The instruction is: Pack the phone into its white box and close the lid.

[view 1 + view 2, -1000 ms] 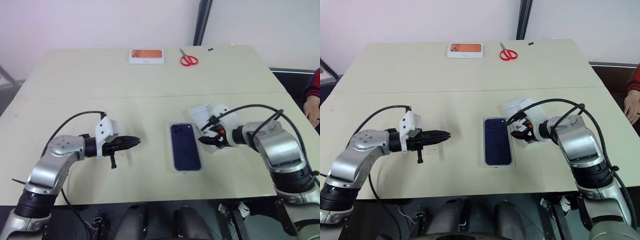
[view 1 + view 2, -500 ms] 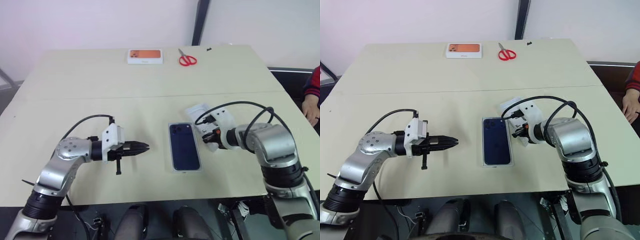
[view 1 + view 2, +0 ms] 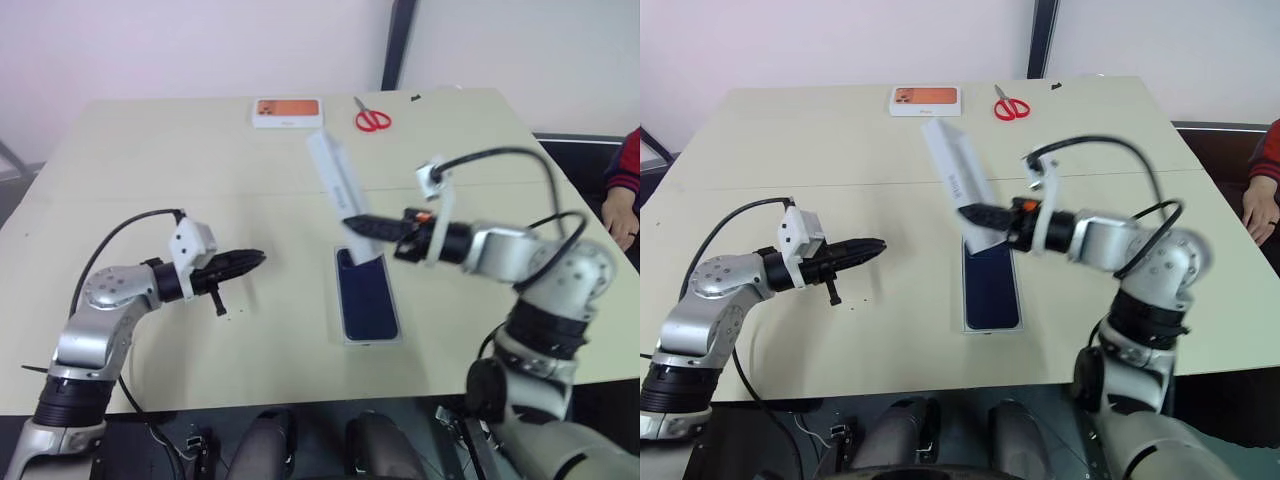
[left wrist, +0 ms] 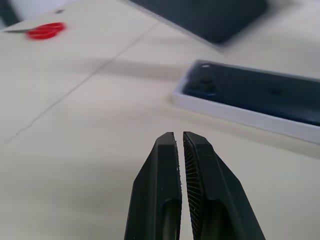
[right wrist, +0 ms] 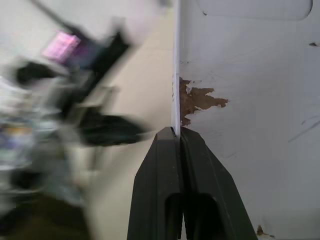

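Above the phone (image 3: 366,292), the right claw (image 3: 357,223) (fingers clamped) holds the lid (image 3: 340,185) tilted.

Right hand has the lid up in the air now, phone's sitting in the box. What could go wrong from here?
1. The right hand pinches only one wall of the lid, which hangs steeply tilted; it may swing or slip from so thin a grip.
2. Lowered at that tilt, an edge could strike the phone or shove the white box instead of seating.
3. The shut left hand is off the box, so nothing steadies it.
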You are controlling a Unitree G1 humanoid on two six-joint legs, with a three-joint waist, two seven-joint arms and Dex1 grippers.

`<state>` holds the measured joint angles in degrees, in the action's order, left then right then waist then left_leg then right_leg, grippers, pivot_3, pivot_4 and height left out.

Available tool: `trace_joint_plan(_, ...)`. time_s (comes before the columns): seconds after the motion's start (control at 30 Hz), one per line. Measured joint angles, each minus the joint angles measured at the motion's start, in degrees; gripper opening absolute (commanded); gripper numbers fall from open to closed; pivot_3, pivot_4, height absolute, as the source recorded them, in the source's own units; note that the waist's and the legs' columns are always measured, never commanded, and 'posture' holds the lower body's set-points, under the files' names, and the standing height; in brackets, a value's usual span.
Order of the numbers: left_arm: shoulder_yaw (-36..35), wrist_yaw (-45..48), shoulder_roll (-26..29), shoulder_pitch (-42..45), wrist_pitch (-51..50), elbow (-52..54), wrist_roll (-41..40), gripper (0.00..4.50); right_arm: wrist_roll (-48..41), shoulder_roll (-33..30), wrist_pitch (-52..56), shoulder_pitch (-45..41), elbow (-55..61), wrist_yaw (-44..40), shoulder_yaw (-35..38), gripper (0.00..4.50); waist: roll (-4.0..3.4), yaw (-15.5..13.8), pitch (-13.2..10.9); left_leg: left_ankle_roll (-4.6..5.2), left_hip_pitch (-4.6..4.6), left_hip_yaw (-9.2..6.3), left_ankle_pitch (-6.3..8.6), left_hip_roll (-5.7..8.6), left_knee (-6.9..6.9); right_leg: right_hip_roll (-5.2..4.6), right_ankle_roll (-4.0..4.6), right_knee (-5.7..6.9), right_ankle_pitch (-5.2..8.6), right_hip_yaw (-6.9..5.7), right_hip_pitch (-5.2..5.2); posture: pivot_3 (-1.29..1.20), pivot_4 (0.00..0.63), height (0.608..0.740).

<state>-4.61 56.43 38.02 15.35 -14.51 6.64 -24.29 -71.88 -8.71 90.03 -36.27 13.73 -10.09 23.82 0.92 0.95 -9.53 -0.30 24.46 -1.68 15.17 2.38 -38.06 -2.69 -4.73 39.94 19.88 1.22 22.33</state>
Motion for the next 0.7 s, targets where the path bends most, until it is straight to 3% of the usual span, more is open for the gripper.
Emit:
trace_joint_plan(0.07,-0.88,-0.32,0.22,0.29,0.20,0.04,-0.02,0.30,-22.16,-3.12,-9.66,7.90,0.25,17.70,-9.29,0.03,-0.01,-0.05,-0.01,0.02,0.02,0.02,0.00,0.02,-0.05,-0.09,-0.01,-0.03,0.00,0.00,-0.03,0.00,0.150,0.740)
trace_joint_plan(0.13,-0.94,-0.37,0.35,0.23,0.19,0.06,-0.01,0.30,-34.52,-2.78,-19.74,14.51,2.71,30.34,-15.30,0.03,0.00,0.40,-0.01,0.07,0.03,0.08,0.02,0.02,-0.11,-0.08,-0.02,-0.16,0.01,0.01,-0.11,0.00,0.150,0.740)
trace_joint_plan(0.3,-0.52,-0.29,0.23,0.19,0.07,0.94,0.00,0.30,-39.33,3.07,-34.84,24.00,11.63,45.71,-24.01,0.03,0.00,1.61,0.00,0.07,-0.01,0.04,0.02,-0.01,-0.05,0.02,-0.03,-0.02,0.02,0.02,-0.03,0.00,0.150,0.740)
trace_joint_plan(0.47,2.50,0.66,-0.32,0.27,-0.07,1.55,0.19,0.30,-39.87,3.33,-39.97,27.57,12.65,53.38,-25.80,0.03,-0.01,1.45,0.00,0.06,-0.02,0.04,0.01,-0.01,-0.04,0.01,-0.03,-0.05,0.02,0.04,-0.05,0.00,0.150,0.740)
trace_joint_plan(0.6,6.95,1.00,-2.12,2.09,0.04,1.40,2.26,0.30,-39.94,0.35,-40.13,27.02,12.80,54.90,-25.44,1.89,-0.01,1.34,0.01,0.06,-0.03,0.04,0.01,-0.01,-0.05,0.02,-0.03,-0.07,0.02,0.05,-0.07,0.00,0.150,0.740)
trace_joint_plan(0.7,9.57,1.48,-2.55,4.65,0.11,1.10,3.88,0.30,-39.85,-9.50,-36.39,22.09,10.34,49.65,-24.65,3.53,-0.02,1.34,0.00,0.06,-0.03,0.08,0.01,0.00,-0.06,0.03,-0.03,-0.09,0.02,0.05,-0.09,0.00,0.150,0.740)
